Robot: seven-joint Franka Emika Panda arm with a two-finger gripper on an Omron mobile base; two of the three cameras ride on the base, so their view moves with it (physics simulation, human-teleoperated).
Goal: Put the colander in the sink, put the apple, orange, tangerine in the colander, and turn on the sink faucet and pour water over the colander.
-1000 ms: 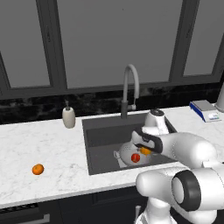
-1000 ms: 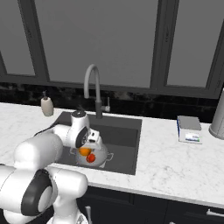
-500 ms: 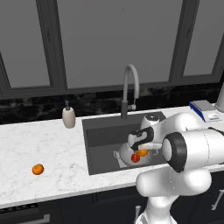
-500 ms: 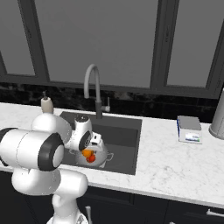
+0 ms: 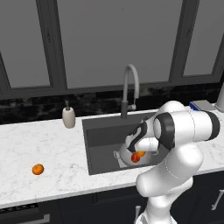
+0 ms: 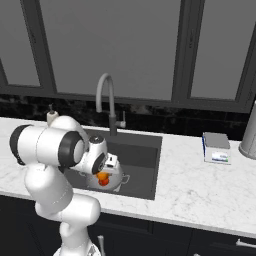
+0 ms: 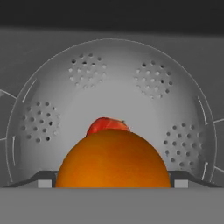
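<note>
Silver-grey metal, holes in clusters: the colander [image 7: 109, 100] is sitting in the sink [image 5: 103, 131], towards its front, with the apple [image 7: 107, 125] lying on its floor and the orange [image 7: 113, 159] just in front of it, held in the hand. The pincer [image 5: 139, 148] is hanging low over the bowl, the arm folding down from the worktop [image 5: 39, 148] edge. Its jaws are standing wide, tips flanking the orange and gripping it over the bowl. The tangerine [image 5: 38, 169] is lying well apart on the worktop to the left of the sink, not yet collected. The sink faucet [image 5: 130, 89] is arching over the basin behind the colander; no water is visible.
</note>
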